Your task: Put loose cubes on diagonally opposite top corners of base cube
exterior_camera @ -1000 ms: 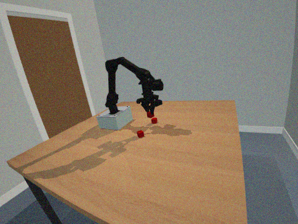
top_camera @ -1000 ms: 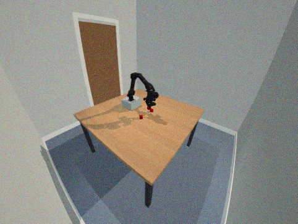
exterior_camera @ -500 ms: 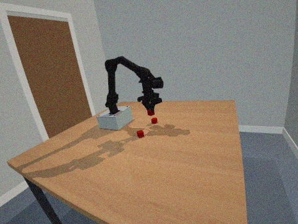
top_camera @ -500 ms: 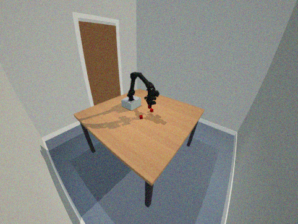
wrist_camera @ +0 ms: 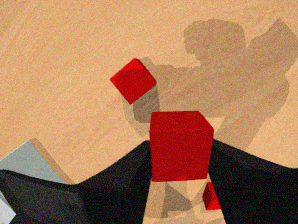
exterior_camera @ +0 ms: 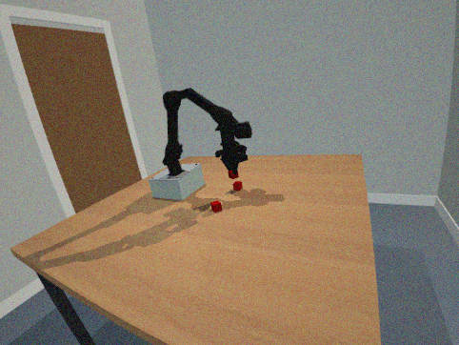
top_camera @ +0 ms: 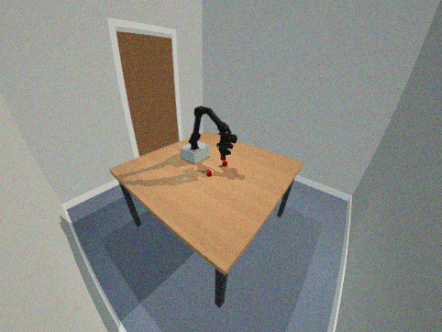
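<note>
My gripper (top_camera: 223,158) (exterior_camera: 232,173) (wrist_camera: 178,146) is shut on a red cube, held above the table between the two black fingers. Two other red cubes rest on the table. One cube (top_camera: 225,163) (exterior_camera: 237,186) shows just below the gripper in the top and exterior views. Another cube (top_camera: 209,173) (exterior_camera: 216,207) sits nearer the top and exterior views. In the wrist view, one cube (wrist_camera: 133,81) is at upper left, turned relative to the held cube. The other cube (wrist_camera: 212,196) is small at lower right, partly hidden by the right finger. All three look alike; I cannot tell which is the base.
The arm stands on a pale grey box (top_camera: 194,153) (exterior_camera: 178,187) (wrist_camera: 31,162) on the wooden table (top_camera: 206,215) (exterior_camera: 286,267). The box shows at the left edge of the wrist view. Dark arm shadows lie around the cubes.
</note>
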